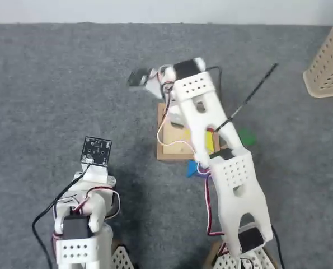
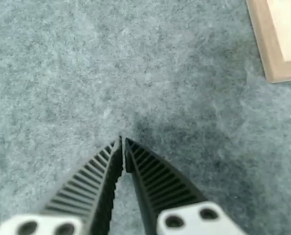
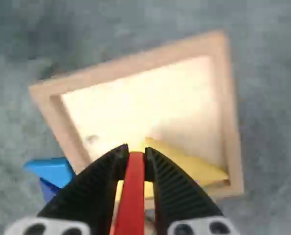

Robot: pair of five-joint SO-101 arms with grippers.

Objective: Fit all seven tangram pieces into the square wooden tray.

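Note:
The square wooden tray (image 1: 162, 130) lies mid-table under the right arm. In the right wrist view my right gripper (image 3: 135, 152) hangs over the tray (image 3: 135, 61), shut on a red piece (image 3: 133, 191) held on edge between its fingers. A yellow piece (image 3: 189, 166) lies flat in the tray's corner close by and also shows from above (image 1: 210, 140). A blue piece (image 3: 50, 169) rests on the carpet just outside the rim (image 1: 193, 168). A green piece (image 1: 246, 136) lies right of the tray. My left gripper (image 2: 123, 141) is shut and empty over bare carpet, a tray corner (image 2: 275, 49) off to one side.
Grey carpet covers the table. A beige perforated tower (image 1: 328, 56) stands at the far right edge. A thin black rod (image 1: 256, 92) slants beside the right arm. The left arm (image 1: 82, 224) sits folded at the front left, with open carpet beyond it.

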